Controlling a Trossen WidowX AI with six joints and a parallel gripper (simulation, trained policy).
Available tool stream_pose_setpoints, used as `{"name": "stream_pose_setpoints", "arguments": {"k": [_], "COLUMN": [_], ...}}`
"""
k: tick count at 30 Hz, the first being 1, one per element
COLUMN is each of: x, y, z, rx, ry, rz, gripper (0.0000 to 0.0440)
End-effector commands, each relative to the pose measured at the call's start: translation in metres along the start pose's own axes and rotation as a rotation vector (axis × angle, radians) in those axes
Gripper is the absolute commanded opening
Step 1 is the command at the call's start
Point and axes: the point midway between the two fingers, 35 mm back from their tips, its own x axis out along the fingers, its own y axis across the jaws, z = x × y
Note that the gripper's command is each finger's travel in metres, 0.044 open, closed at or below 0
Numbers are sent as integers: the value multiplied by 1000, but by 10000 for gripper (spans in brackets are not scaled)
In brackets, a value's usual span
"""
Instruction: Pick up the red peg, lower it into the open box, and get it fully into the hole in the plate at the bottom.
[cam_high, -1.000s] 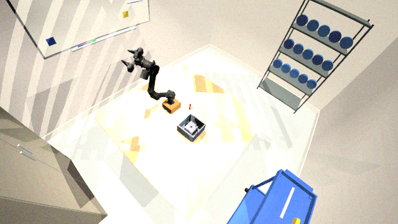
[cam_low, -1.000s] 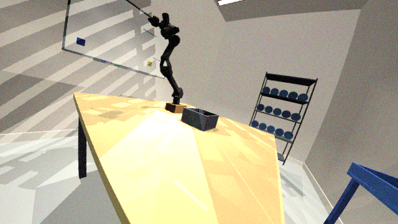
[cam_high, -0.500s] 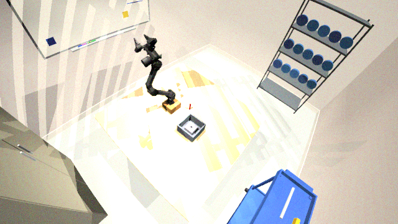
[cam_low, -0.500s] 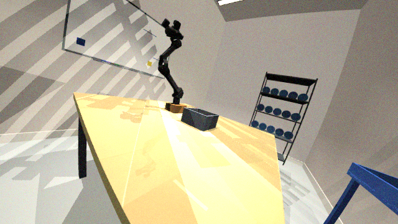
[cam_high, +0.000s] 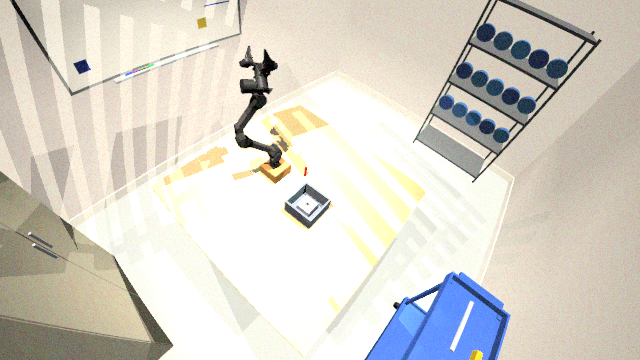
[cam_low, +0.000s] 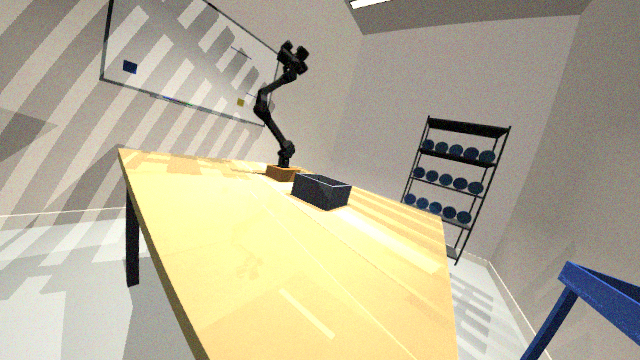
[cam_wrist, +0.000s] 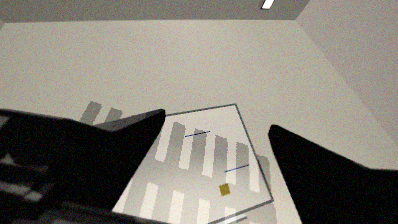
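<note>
Gripper (cam_high: 257, 49) (cam_low: 295, 46) (cam_wrist: 216, 121) fingers stand wide apart with nothing between them, at the raised end of the black six-joint arm (cam_high: 247, 117) (cam_low: 277, 127), high above the tabletop (cam_high: 300, 280) (cam_low: 300, 270). Through the open gap, the wrist view faces the whiteboard (cam_high: 150, 40) (cam_low: 150, 75) (cam_wrist: 192, 157) and its yellow square note (cam_high: 201, 23) (cam_low: 240, 102) (cam_wrist: 224, 189), beyond the fingertips.

Far below the gripper and well apart from it, the red peg (cam_high: 305, 171) is on the tabletop, outside the open-topped dark gray box (cam_high: 296, 215) (cam_low: 320, 192). Whether the peg stands or lies is too small to tell. The orange-brown mounting block (cam_high: 282, 175) (cam_low: 275, 174) under the arm's foot is also far below the gripper, with the peg near it. The box is likewise well below the fingers; at its bottom sits the pale square plate (cam_high: 301, 205), with a small dark hole at its middle. The peg is apart from that hole, and the fingers touch neither peg nor box.

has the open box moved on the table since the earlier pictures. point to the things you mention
No. In the top view, the open box (cam_high: 295, 212) (cam_low: 312, 192) sits at the same spot beside the arm's orange base block (cam_high: 275, 176) (cam_low: 277, 173).
</note>
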Motion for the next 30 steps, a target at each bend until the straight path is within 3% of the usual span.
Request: {"name": "stream_pose_setpoints", "arguments": {"k": [1, 15, 30], "x": [-2, -47, -151], "y": [-36, -142, -229], "z": [16, 75, 117], "rx": [14, 7, 3], "ry": [-80, -414, -747], "rz": [-101, -467, -874], "gripper": [440, 440, 440]}}
